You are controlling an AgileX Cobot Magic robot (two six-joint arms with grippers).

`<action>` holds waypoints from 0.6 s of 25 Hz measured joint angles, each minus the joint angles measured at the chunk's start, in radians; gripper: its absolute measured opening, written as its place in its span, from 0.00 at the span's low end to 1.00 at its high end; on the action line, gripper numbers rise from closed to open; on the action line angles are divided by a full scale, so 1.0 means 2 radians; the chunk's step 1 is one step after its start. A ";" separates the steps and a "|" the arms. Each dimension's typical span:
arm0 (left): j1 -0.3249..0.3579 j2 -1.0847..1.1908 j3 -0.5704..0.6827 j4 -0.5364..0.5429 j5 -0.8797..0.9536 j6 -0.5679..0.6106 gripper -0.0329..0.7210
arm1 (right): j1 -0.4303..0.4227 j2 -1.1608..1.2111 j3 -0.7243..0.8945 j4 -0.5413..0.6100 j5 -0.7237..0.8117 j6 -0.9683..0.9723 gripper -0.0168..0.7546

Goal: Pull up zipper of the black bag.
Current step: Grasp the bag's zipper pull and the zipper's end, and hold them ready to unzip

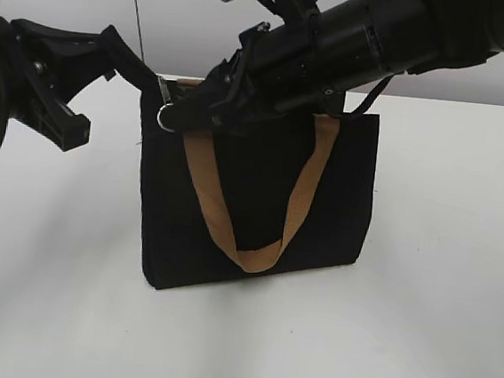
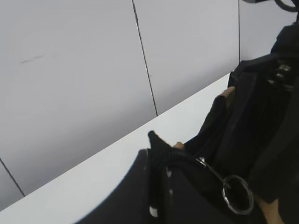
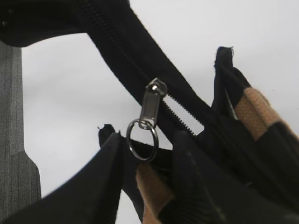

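The black bag (image 1: 260, 199) stands upright on the white table, with a tan handle hanging down its front. The silver zipper (image 1: 166, 109) sits near the bag's top left corner; the right wrist view shows its slider (image 3: 156, 88) with a pull tab and a ring hanging below. My right gripper (image 3: 147, 158) reaches across to that corner (image 1: 183, 115). Its fingers are apart, with the ring between the tips. The zip line gapes open behind the slider, toward the handles. My left gripper (image 1: 151, 81) is shut on the bag's top left corner fabric (image 2: 156, 158). The ring also shows in the left wrist view (image 2: 238, 193).
The white table (image 1: 435, 332) spreads around the bag. A grey panelled wall (image 2: 93, 70) stands behind the table's far edge. The right arm's thick black body (image 1: 374, 31) crosses above the bag's top edge.
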 joint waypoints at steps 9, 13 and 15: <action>0.000 0.000 0.000 0.000 -0.001 0.000 0.04 | 0.000 0.008 0.000 0.007 0.004 0.000 0.35; 0.000 0.000 0.000 0.000 -0.001 0.000 0.04 | 0.000 0.017 0.000 0.015 0.005 0.000 0.35; 0.000 0.000 0.000 0.000 -0.001 0.000 0.04 | 0.000 0.017 0.000 0.024 0.005 0.000 0.34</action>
